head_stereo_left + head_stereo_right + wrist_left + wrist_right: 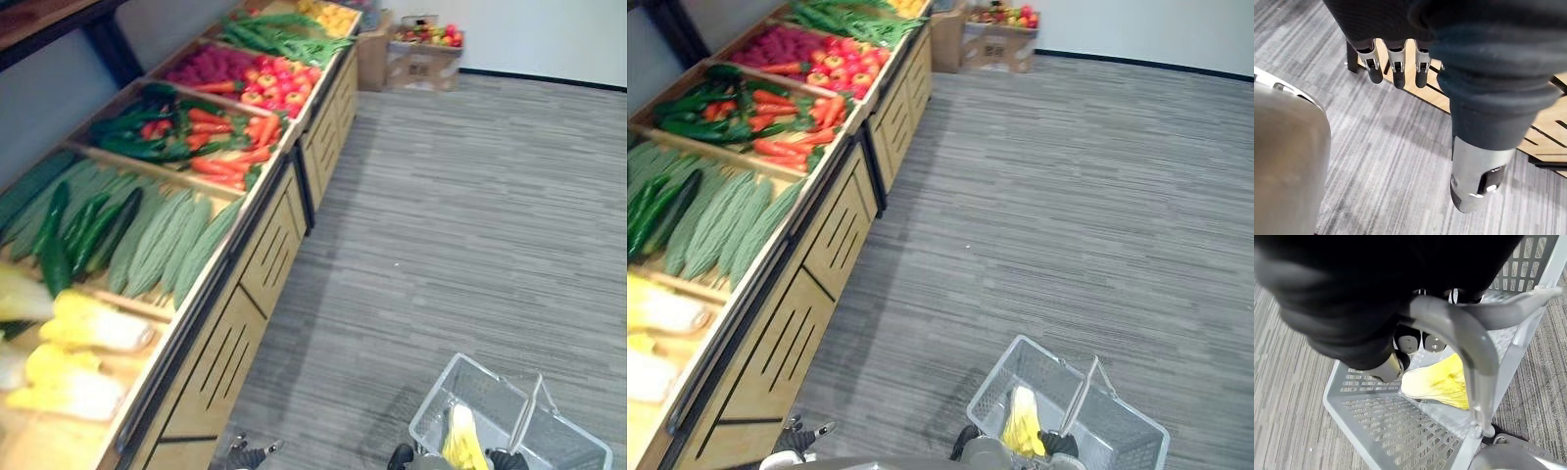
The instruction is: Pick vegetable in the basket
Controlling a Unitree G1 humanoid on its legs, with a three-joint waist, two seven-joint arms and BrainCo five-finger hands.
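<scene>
The right hand has its fingers curled round the grey handle of the basket — a firm hold, seen in its wrist view. The basket is pale grey with perforated walls and hangs low at the robot's near right, over the striped grey floor. Inside it lies one yellow cabbage, resting on the bottom just below the fingers.

The left hand hangs loose and wide, its fingers straight, its thumb apart, holding nothing. It is over the floor just beside the slatted wooden front of the stand.

The stand runs along the left, from near to far, split into wooden bins. The nearest bin holds more yellow cabbages. The next holds pale green ridged gourds with dark cucumbers to their left. Farther on are carrots mixed with dark green produce, then red round fruit, then long green stalks. At the far end, by the white wall, a cardboard box stands on the floor — mixed produce on top.
</scene>
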